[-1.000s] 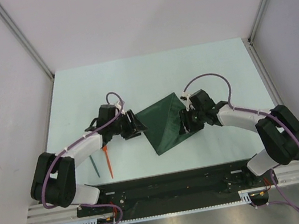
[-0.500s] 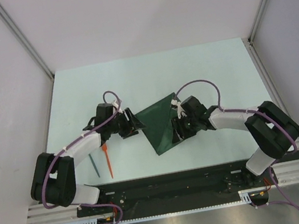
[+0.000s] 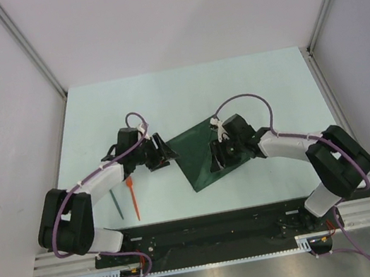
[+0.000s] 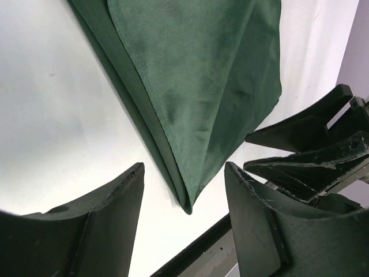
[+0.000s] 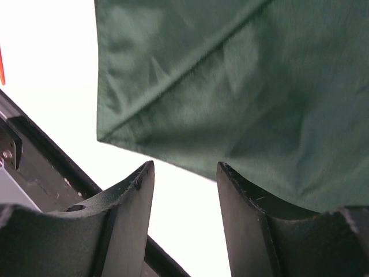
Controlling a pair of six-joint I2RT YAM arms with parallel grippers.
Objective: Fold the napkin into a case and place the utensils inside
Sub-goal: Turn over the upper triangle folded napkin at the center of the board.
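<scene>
Dark green cloth, the napkin (image 3: 196, 152), lies folded on the pale table (image 3: 261, 82), near its middle and between the two grippers. In the overhead view its right part is covered by the right gripper (image 3: 216, 163), so the outline cannot be traced there; whether it already makes a finished case cannot be told. What shows is a tilted four-sided shape; its left edge runs from far-left to near-right and ends in a pointed corner toward the table's near edge; the right wrist view shows one straight crease across it. The left wrist view shows layers stacked along one edge; their number cannot be counted.

The left gripper (image 3: 165, 158) sits just left of the cloth, jaws well apart; a corner of the cloth reaches into the gap, and neither finger (image 4: 92, 225) presses it; nothing is gripped.

The right gripper's jaws stand moderately apart with bare table between them; the cloth's edge lies just beyond the tips; at one finger (image 5: 253, 231) cloth and finger overlap in view; contact is not determinable.

The orange-red utensil (image 3: 134, 201) and the teal utensil (image 3: 117, 206) lie side by side on the table, left of the napkin and apart from it; their long axes run near-to-far. Their far ends reach the left arm (image 3: 99, 181) in the overhead view; whether they pass under it cannot be told.
</scene>
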